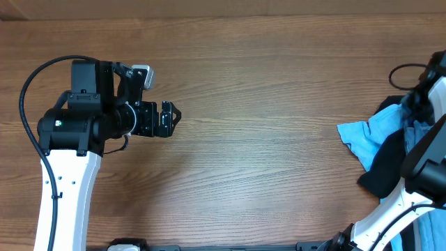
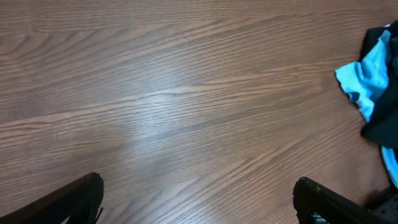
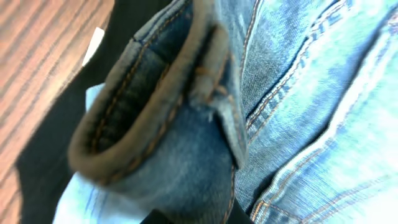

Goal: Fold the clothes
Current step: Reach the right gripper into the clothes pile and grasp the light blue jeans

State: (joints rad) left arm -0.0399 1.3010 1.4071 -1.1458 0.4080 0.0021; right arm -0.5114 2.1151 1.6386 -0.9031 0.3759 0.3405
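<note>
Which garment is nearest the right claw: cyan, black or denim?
The light-blue denim jeans: their stitched waistband fills the right wrist view, black garment behind it. The cyan shirt pokes out toward table centre.

- A heap of garments (image 1: 387, 157) is laid at the right edge of the table (image 1: 279, 84).
- A shirt (image 1: 362, 136) is spread at the heap's left side, reaching furthest toward the table's middle.
- The jeans (image 3: 298, 93) are found on the heap, over another garment (image 3: 43, 155), with the waistband doubled over.
- The right arm (image 1: 421, 164) is set above the heap's right part.
- The left gripper (image 1: 175, 118) is held well apart to the left of the heap, above the table.
</note>
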